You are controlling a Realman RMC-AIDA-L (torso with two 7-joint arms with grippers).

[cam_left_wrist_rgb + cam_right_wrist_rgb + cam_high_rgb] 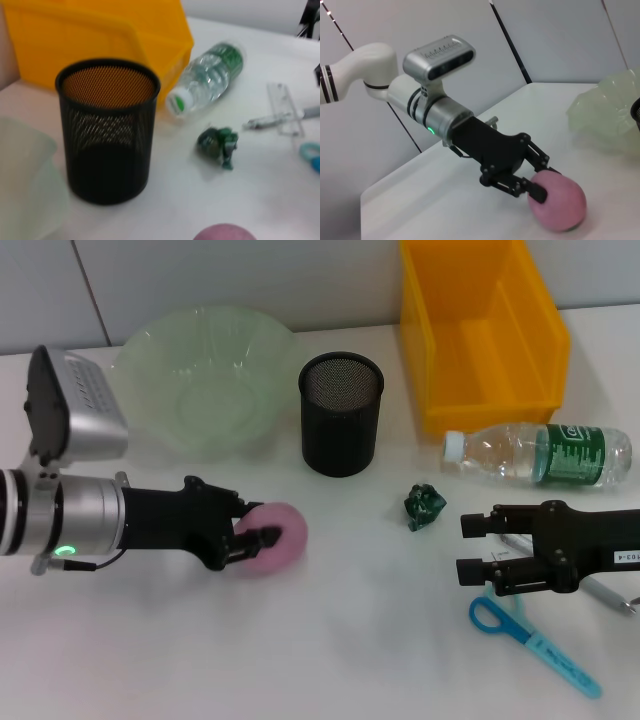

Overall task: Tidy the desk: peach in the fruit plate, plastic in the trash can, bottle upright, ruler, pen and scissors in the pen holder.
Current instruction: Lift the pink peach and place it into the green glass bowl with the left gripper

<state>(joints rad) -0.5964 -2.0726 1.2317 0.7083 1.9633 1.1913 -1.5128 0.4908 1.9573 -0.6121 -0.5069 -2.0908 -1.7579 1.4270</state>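
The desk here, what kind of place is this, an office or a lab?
Probably a lab test bench staged as an office desk: a white table against bare wall panels, with a mesh pen holder, scissors and a yellow bin.

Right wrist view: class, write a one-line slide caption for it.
Left gripper closes its fingers on the pink peach on the white desk, green fruit plate behind.

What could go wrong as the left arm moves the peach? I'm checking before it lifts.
The left gripper pinches only the near side of the round peach, so it might roll free. The path to the fruit plate runs near the pen holder, which could be knocked. The right gripper idles over the pen.
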